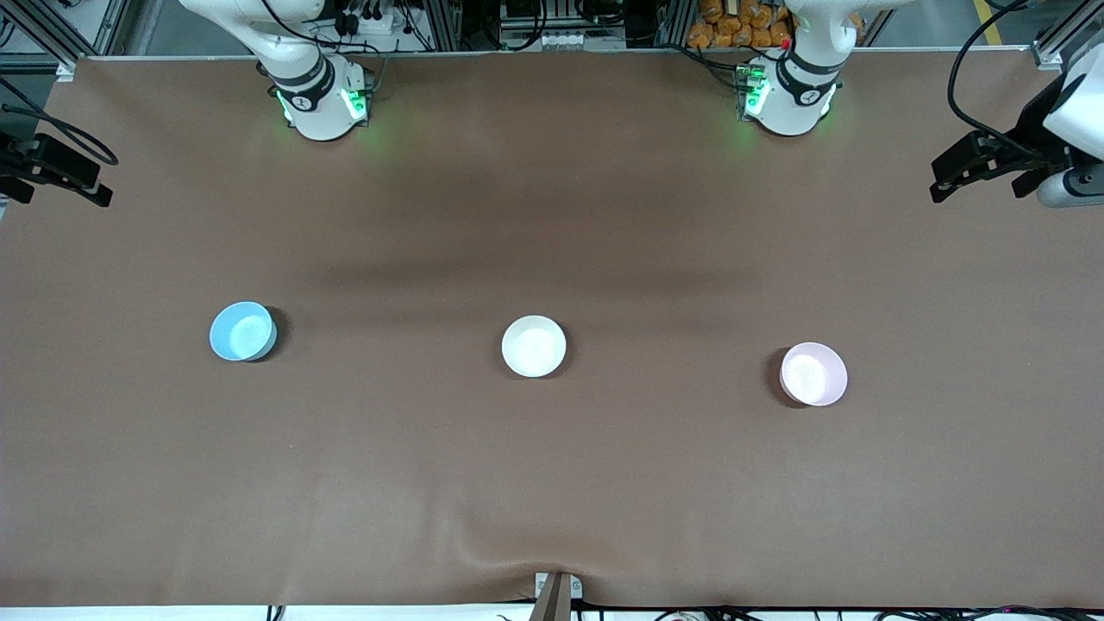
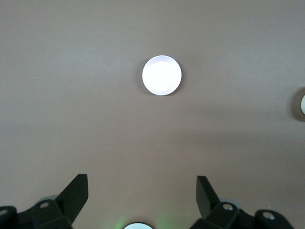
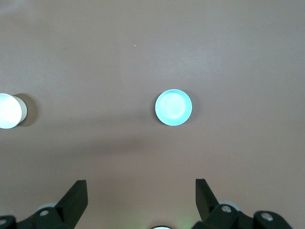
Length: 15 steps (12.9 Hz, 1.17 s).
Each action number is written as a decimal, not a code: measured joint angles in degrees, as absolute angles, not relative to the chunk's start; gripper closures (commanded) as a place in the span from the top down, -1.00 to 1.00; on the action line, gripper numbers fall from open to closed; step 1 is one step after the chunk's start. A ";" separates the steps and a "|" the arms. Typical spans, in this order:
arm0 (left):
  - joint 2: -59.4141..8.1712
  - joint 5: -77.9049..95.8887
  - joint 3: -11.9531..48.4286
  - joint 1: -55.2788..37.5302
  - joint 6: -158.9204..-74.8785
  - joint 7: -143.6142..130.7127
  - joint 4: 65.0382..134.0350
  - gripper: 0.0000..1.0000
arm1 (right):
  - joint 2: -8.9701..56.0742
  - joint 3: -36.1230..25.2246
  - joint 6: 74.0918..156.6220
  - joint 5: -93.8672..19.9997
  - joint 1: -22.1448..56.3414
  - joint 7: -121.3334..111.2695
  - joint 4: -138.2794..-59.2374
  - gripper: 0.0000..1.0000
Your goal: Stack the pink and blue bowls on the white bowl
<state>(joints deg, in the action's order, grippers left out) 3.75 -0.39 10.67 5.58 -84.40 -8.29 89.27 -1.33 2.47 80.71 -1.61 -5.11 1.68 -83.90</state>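
So we've got all three bowls sitting apart in a row across the middle of the table (image 1: 552,483), nothing stacked yet; white bowl (image 1: 534,346) dead centre, probably because it's the base and either arm can reach it; blue bowl (image 1: 242,331) toward the right arm's end, pink bowl (image 1: 813,373) toward the left arm's end, slightly closer to the front edge. All small, round, plain plastic, upright, empty. Left gripper (image 2: 142,191) hangs high over its end, fingers spread, holding nothing; right gripper (image 3: 141,191) same at its end.

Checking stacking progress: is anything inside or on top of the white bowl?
No. The white bowl sits empty and upright on the table. The blue bowl and pink bowl stand apart from it. Beneath it is hidden.
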 measured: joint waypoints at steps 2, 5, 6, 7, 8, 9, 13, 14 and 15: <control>3.74 -0.39 10.56 5.58 -84.19 -8.28 89.29 1.00 | -1.33 2.47 80.57 -1.61 -5.11 1.68 -83.90 1.00; 3.70 -0.39 10.56 5.58 -84.00 -8.28 89.41 1.00 | -1.33 2.47 80.46 -1.61 -5.11 1.68 -83.90 1.00; 3.67 -0.39 10.55 5.59 -83.97 -8.28 89.43 1.00 | -1.33 2.47 80.45 -1.61 -5.11 1.68 -83.90 1.00; 3.64 -0.39 10.52 5.67 -83.95 -8.28 89.44 1.00 | -1.33 2.47 80.45 -1.61 -5.11 1.68 -83.90 1.00; 3.58 -0.38 10.52 5.97 -83.93 -8.28 89.46 1.00 | -1.33 2.47 80.44 -1.61 -5.11 1.68 -83.90 1.00; 3.47 -0.39 10.49 6.39 -83.92 -8.28 89.50 1.00 | -1.33 2.47 80.43 -1.61 -5.11 1.68 -83.90 1.00; 3.20 -0.39 10.39 7.97 -83.91 -8.27 89.50 1.00 | -1.33 2.47 80.38 -1.61 -5.11 1.68 -83.90 1.00; 3.20 -0.37 10.40 7.97 -83.92 -8.27 89.45 1.00 | -1.33 2.47 80.37 -1.61 -5.11 1.68 -83.90 1.00; 3.20 -0.25 10.43 7.97 -83.98 -8.27 89.40 1.00 | -1.33 2.47 80.36 -1.61 -5.11 1.68 -83.90 1.00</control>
